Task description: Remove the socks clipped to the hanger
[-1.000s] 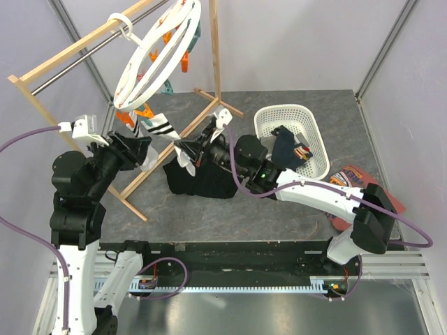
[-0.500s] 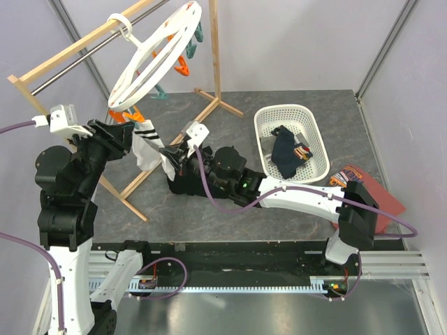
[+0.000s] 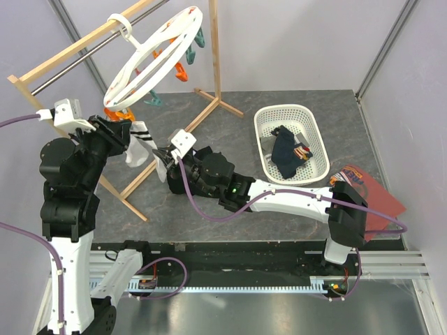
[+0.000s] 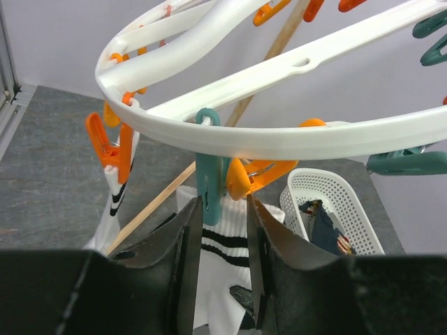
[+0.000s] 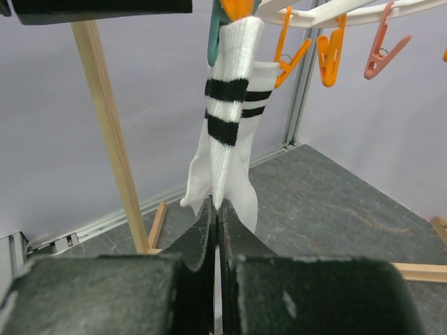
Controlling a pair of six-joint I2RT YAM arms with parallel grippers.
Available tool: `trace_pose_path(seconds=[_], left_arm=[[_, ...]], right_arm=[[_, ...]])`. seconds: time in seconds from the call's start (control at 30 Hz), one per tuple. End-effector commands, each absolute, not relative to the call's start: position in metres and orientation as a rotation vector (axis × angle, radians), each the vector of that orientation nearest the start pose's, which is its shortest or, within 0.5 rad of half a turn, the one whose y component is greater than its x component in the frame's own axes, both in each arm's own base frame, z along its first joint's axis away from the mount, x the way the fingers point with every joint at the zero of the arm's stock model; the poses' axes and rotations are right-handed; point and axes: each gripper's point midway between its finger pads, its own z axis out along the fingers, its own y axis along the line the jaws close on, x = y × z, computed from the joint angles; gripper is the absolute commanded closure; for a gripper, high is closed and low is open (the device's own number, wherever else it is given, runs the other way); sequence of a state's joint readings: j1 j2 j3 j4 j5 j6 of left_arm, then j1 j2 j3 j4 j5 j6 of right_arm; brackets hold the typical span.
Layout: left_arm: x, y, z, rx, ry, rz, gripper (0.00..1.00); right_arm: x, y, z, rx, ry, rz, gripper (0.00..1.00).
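The white ring hanger [image 3: 150, 59] [image 4: 293, 136] hangs tilted from the rail, fringed with orange and teal pegs. A white sock with black stripes [image 3: 137, 148] [image 5: 227, 118] hangs from a teal peg [image 4: 208, 174] next to an orange peg [image 4: 255, 178]. My left gripper [image 3: 129, 130] [image 4: 223, 209] reaches up under the ring, jaws pressed on either side of that teal peg and the orange peg's tip. My right gripper [image 3: 162, 160] [image 5: 217, 206] is shut on the sock's lower end. A second striped sock [image 4: 115, 202] hangs from an orange peg further left.
The wooden rail frame [image 3: 213, 49] stands around the hanger, its foot bars on the table. A white basket [image 3: 318, 136] at the right holds dark socks [image 3: 286, 157]. A red-brown shirt [image 3: 380, 202] lies at the far right.
My left gripper has risen to the hanger's rim and narrowed around the teal peg. My right arm has stretched left, still holding the sock's end. The hanger has swung.
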State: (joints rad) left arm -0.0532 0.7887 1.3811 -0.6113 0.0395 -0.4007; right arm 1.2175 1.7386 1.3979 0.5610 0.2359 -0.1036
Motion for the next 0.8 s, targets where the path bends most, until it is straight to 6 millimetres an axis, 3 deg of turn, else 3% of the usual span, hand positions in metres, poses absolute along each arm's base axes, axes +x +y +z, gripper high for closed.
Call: trace_pose_path(seconds=[0.0, 0.47, 0.77], left_arm=[[0.241, -0.028, 0.465, -0.208, 1.514, -0.314, 0.62], [0.240, -0.021, 0.455, -0.230, 1.533, -0.278, 0.61], [0.240, -0.010, 0.437, -0.291, 1.584, -0.220, 0.61]], right_arm=[[0.241, 0.511, 0.388, -0.625, 1.178, 0.763, 1.00], [0.240, 0.514, 0.393, -0.622, 1.189, 0.780, 1.00], [0.241, 0.512, 0.395, -0.614, 1.194, 0.779, 1.00]])
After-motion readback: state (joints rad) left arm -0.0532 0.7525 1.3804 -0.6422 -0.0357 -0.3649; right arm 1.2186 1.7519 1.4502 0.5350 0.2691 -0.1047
